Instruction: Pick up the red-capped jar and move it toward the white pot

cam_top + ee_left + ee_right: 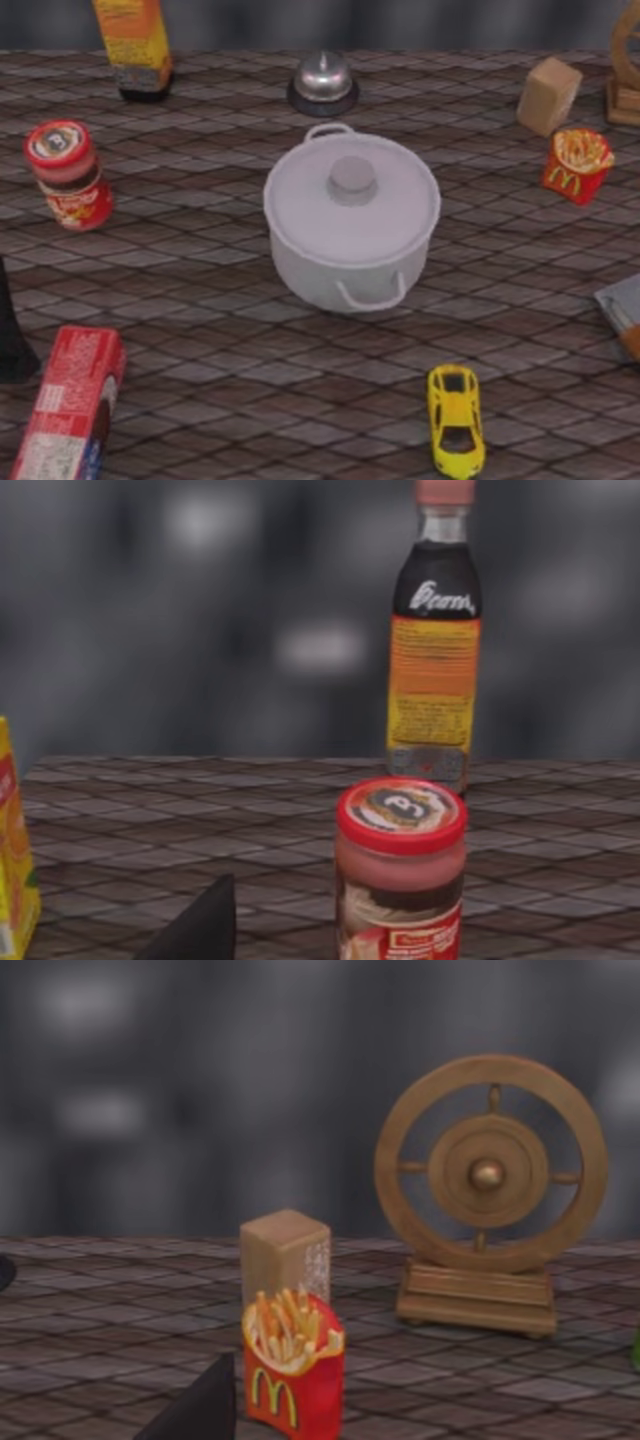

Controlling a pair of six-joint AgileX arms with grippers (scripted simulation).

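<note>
Dark tiled tabletop (200, 300) carries every item; the backdrop is a blurred grey wall. At centre stands the white pot (352, 222), lid on, upright. The red-capped jar (70, 175) stands upright at 9 o'clock from the pot, well apart from it, near the table's left edge. In the left wrist view the jar (400, 870) stands in front of a dark sauce bottle (434, 640). Only a dark edge of the left arm (12, 330) shows at the top view's left border, at 7 o'clock from the jar. Left and right finger states: cannot tell. A silver bell (323, 82) sits at 12 o'clock from the pot, a fries carton (578, 165) at 2 o'clock, a yellow toy car (456, 420) at 5 o'clock.
</note>
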